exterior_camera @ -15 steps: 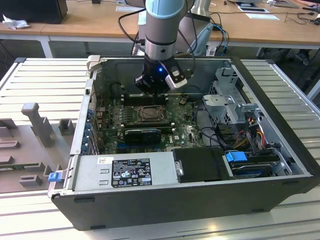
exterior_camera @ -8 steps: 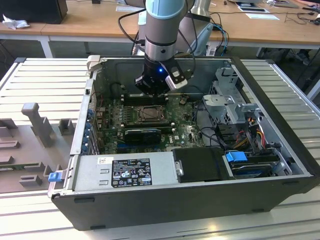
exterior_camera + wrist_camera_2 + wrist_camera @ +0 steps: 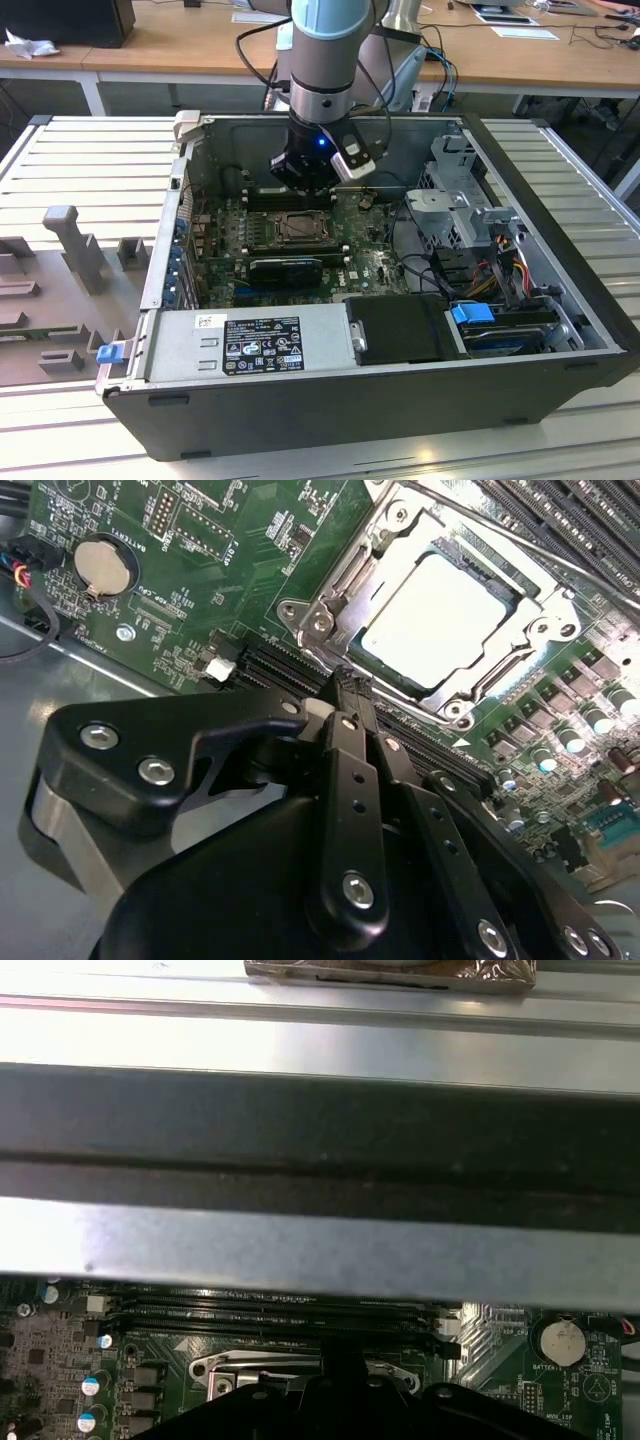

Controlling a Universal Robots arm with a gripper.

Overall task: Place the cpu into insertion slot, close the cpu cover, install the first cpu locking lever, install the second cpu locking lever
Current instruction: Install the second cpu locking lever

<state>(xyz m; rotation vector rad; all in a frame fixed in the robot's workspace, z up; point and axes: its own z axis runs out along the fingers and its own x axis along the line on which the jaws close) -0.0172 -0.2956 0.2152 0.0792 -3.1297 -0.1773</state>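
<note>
Cpu [image 3: 440, 620] seated in insertion slot [image 3: 330, 590], just beyond pincer [image 3: 348, 685], seemingly clenched, empty.

We see our arm [image 3: 322, 50] reaching straight down, gripper [image 3: 345, 685] lowered with its fingers pressed together.
</note>
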